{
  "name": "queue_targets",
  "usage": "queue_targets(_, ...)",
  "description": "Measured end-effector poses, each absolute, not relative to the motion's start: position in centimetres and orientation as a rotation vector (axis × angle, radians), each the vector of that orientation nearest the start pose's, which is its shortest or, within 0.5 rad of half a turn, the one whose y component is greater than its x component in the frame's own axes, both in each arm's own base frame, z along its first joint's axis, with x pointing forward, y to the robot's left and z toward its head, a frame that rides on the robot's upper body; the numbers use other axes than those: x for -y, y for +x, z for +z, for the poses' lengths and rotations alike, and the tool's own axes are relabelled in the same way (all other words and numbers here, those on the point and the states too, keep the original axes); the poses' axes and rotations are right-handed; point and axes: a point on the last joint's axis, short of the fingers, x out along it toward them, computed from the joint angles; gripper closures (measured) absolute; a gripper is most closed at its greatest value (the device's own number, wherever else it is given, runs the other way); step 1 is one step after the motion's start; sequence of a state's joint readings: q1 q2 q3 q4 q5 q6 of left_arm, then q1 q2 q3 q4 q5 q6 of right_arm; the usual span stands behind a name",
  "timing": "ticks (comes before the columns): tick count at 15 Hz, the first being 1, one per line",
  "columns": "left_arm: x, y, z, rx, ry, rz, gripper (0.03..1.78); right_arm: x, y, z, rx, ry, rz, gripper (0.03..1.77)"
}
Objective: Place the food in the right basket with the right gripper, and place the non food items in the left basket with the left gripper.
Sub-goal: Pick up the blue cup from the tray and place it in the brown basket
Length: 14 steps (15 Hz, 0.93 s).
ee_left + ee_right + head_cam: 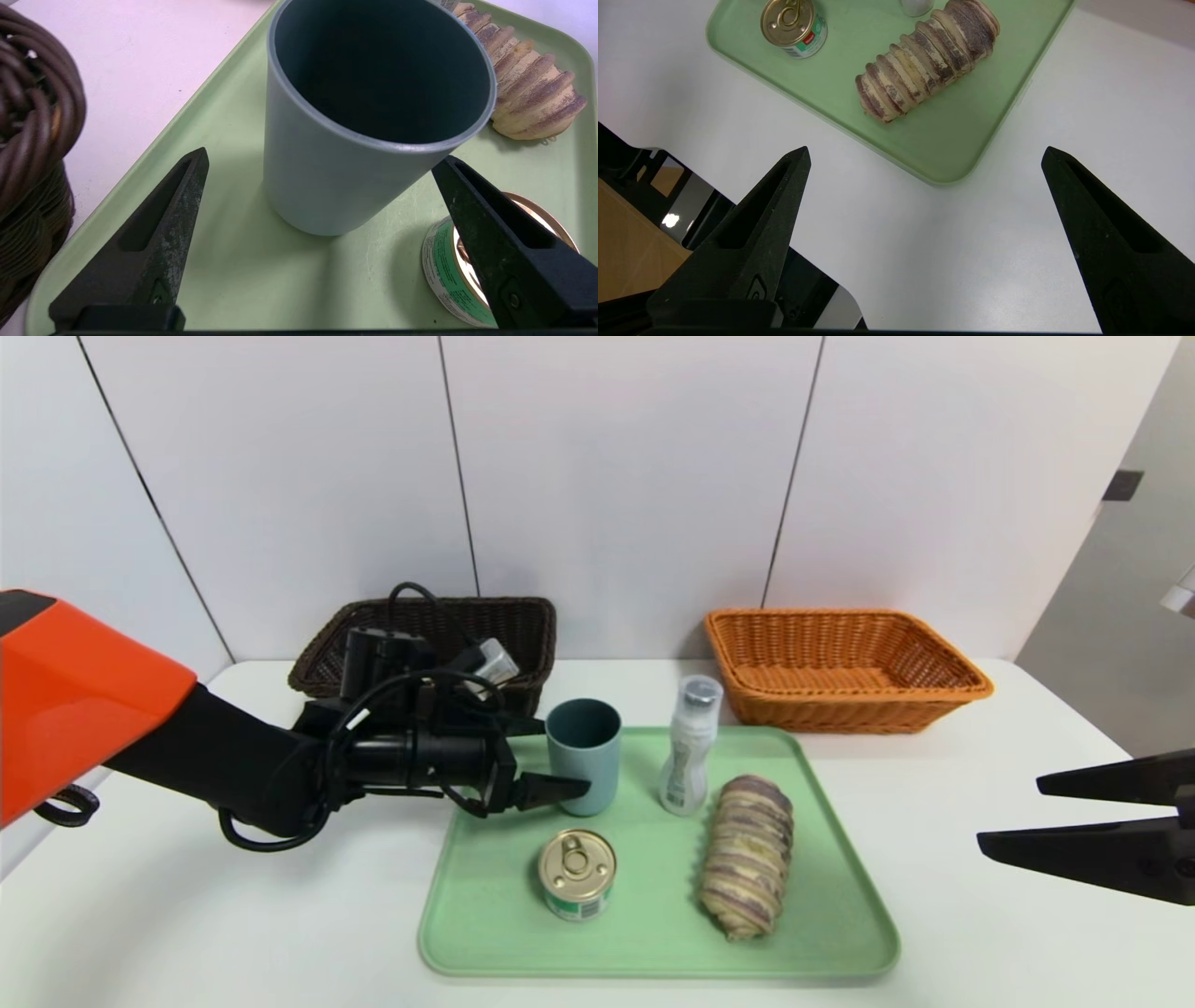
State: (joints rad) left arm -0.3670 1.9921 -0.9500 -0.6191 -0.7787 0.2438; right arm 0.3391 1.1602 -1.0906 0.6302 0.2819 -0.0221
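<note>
Jaws spread wide, the black two-fingered left gripper (551,761) reaches level over the pale green plastic tray (653,933), its tips flanking the upright blue-grey plastic cup (583,756) without closing on it. Just beyond its near finger stands the small round tin can with gold pull-tab lid (577,875); past the cup are the small white waisted bottle (689,747) and the long tan-and-purple swirled bread roll (747,857). Behind its wrist sits the dark brown woven wicker basket (523,625). The orange-tan woven wicker basket (845,667) lies well beyond. The black right gripper (1074,817) hangs spread over the white table (980,896), apart from the tray.
</note>
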Motion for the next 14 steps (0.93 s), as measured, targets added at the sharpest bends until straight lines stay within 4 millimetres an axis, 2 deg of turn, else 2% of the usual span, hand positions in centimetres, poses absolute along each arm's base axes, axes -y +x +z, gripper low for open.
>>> queue_targets(14, 18.5, 34.6, 12.0, -0.290, 0.105, -1.201, 0.12, -5.2, 12.8, 27.1, -0.711, -0.039, 0.599, 0.09)
